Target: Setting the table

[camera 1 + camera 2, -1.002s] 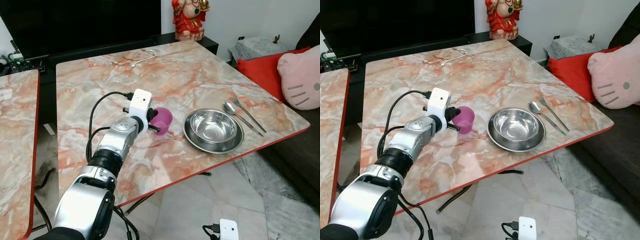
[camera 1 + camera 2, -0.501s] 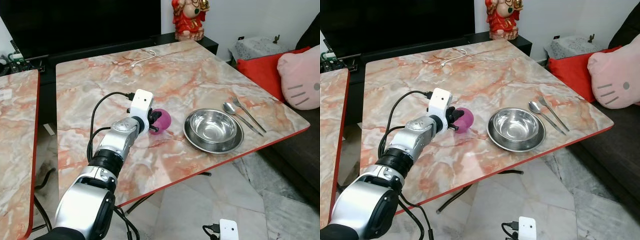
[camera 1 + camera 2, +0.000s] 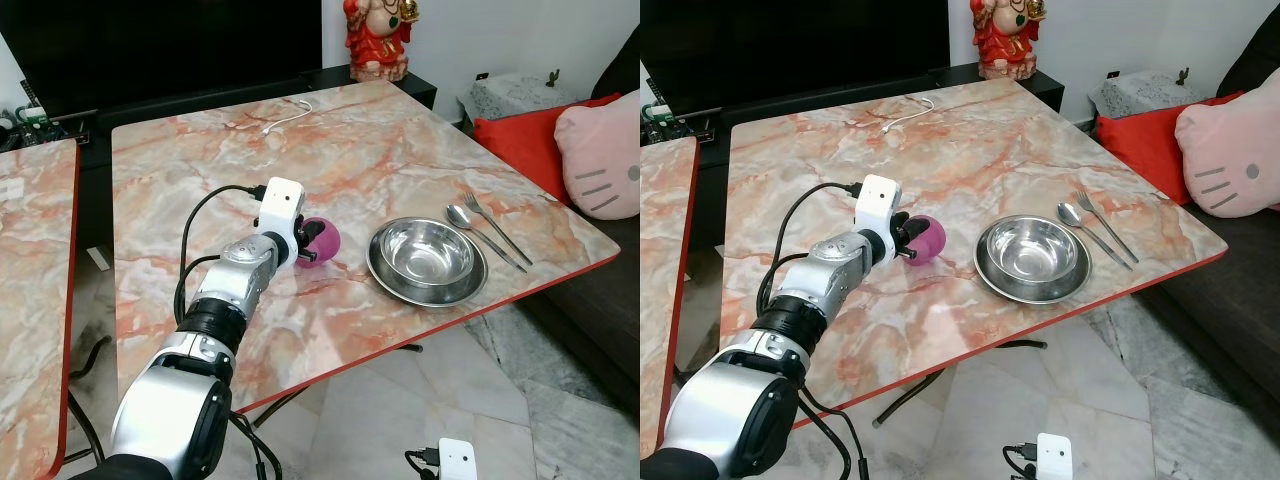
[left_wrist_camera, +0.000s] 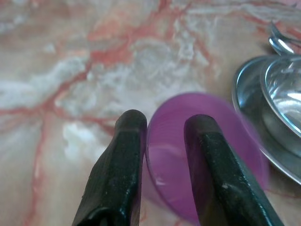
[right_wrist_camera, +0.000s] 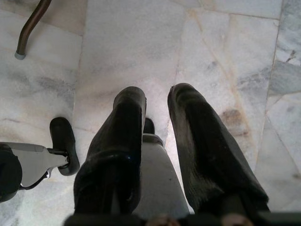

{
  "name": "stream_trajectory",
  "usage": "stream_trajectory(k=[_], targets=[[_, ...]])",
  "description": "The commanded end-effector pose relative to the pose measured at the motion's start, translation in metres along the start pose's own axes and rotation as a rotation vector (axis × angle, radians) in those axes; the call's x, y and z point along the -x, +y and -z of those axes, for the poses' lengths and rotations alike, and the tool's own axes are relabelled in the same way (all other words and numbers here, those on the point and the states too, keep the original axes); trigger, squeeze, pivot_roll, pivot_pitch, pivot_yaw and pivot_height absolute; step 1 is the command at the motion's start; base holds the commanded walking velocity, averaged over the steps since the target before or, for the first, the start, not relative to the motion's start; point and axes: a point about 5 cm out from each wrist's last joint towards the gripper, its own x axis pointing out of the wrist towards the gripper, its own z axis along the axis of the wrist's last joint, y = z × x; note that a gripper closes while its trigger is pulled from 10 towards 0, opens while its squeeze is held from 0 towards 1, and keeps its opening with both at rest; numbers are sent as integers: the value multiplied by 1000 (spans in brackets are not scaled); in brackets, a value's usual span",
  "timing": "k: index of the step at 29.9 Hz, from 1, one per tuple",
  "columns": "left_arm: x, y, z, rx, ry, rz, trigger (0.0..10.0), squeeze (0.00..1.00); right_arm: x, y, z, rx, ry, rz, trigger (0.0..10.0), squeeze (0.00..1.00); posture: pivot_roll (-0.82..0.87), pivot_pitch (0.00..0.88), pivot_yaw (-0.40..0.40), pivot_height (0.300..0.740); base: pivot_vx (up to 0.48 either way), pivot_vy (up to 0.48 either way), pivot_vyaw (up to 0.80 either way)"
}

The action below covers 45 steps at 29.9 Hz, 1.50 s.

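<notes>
I've got the left gripper out over the tabletop, its fingers still apart around the rim of the purple cup, one inside the mouth and one outside the wall. The cup is tipped on its side, mouth towards the wrist camera, just at nine o'clock from the steel bowl, near it but not touching as far as I can tell. Spoon and fork lie side by side at three o'clock of the bowl. So the step in hand is grasping the cup. Next, I reckon, I need to close the fingers, roll the wrist to bring the cup upright, settle its base flat beside the bowl, then release. The right gripper hangs down over the floor, fingers a little apart, holding nothing.
</notes>
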Motion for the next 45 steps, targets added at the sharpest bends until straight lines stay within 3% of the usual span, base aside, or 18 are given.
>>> stream_trajectory(k=[1,8,12,21,23,26,29,30,41,45], targets=[[-1,2,0,22,26,-18,10000,0,1,1,3,3,16,-1,10000,0,54,13,6,740,0,0,0],[0,8,0,38,18,-61,10000,0,1,1,4,5,18,-1,10000,0,56,13,5,740,0,0,0],[1,3,-18,30,-83,-20,10000,0,1,0,4,8,20,0,10000,0,55,16,3,740,0,0,0],[2,-2,-26,-6,-126,7,10000,0,1,0,4,6,20,-1,10000,0,56,20,3,740,0,0,0],[3,-2,-30,-15,-172,16,10000,0,1,1,4,5,20,-1,10000,0,56,20,3,740,0,0,0],[10,1,-39,-38,-280,17,10000,0,1,1,4,3,19,-1,10000,0,53,21,5,740,0,0,0],[26,14,-44,-78,-421,-23,10000,0,1,1,4,0,17,1,10000,0,53,23,8,740,0,0,0],[36,25,-40,-138,-455,-73,10000,0,1,1,4,-1,17,2,10000,0,53,23,8,740,0,0,0],[83,62,3,-282,-470,-180,10000,0,1,-1,3,2,11,1,10000,0,73,34,0,740,0,0,0],[95,77,17,-263,-431,-249,10000,0,1,-1,3,13,10,1,10000,0,69,40,-1,740,0,0,0]])
